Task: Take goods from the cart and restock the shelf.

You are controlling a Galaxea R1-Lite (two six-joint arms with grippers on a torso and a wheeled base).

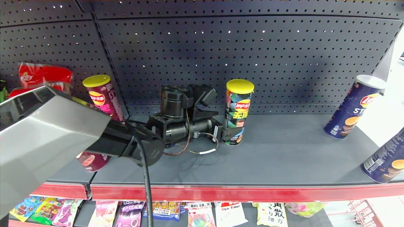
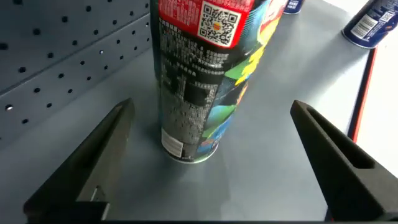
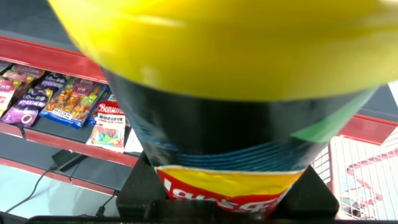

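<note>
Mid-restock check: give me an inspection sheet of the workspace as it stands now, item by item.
Surface: grey shelf, red front edge, pegboard behind.
Job's things: multicoloured can upright on shelf; yellow-lidded can in right gripper.
Clutter: maroon can, blue can, second blue can, red bag.
Grippers: left gripper open, fingers either side of multicoloured can, not touching; right gripper shut on yellow-lidded can.
Cables: black cable along left arm; thin wires at its wrist.
Surroundings: snack packets below the shelf.

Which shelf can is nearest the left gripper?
The multicoloured yellow-lidded can, directly before the open left gripper; the maroon can and blue cans stand farther off.
</note>
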